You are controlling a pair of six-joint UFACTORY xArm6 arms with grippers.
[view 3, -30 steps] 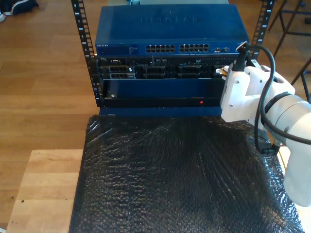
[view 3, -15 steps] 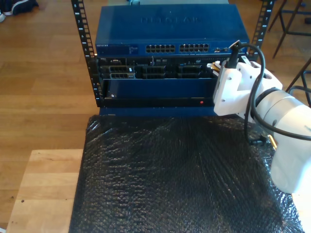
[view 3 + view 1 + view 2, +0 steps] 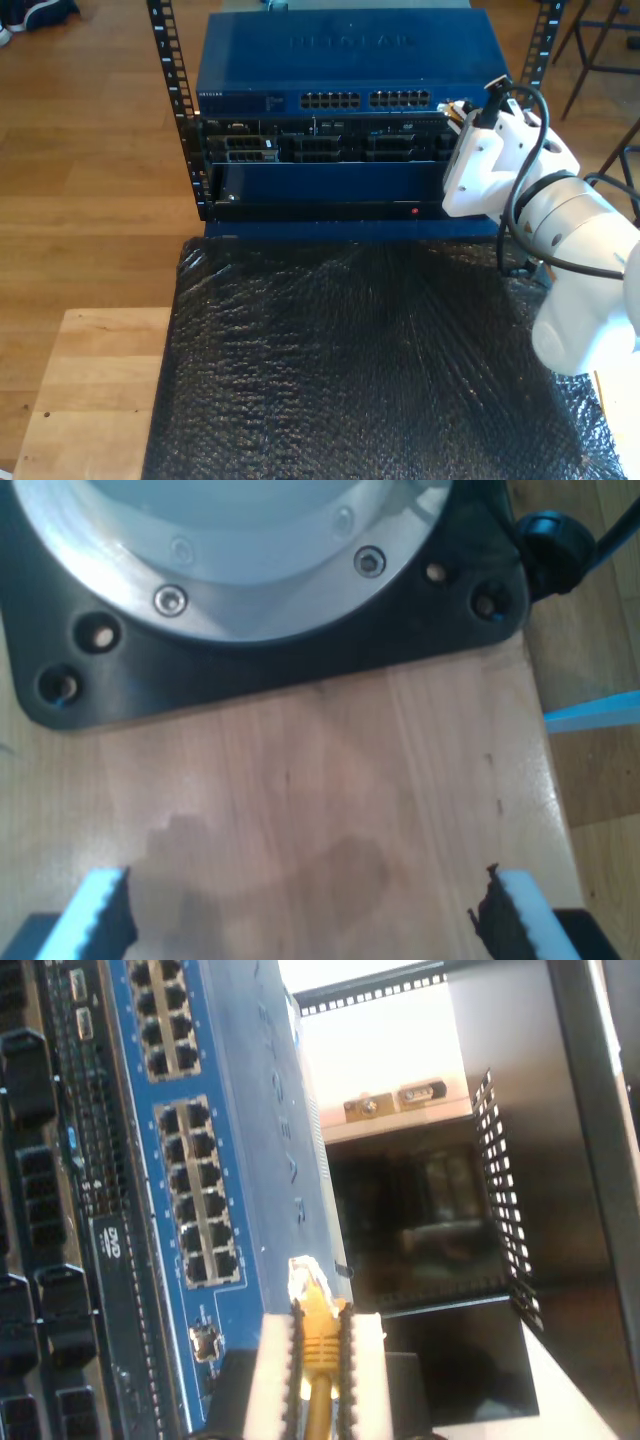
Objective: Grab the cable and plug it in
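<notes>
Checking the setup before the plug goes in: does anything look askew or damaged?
Nothing stands out. My second hand grips the yellow cable just behind its plug, near the blue switch; the ports look intact.

The yellow cable (image 3: 318,1345) — clear plug foremost — sits clamped roughly level just beside the switch's ports.

Blue switch (image 3: 345,60): embossed brand "NETGEAR" showing across top panel, reading right way up in exterior view; same lettering running along switch (image 3: 215,1150) edge in second wrist view. Small white label at switch front panel's end not reading. "DVD" also legible on unit below switch.
</notes>
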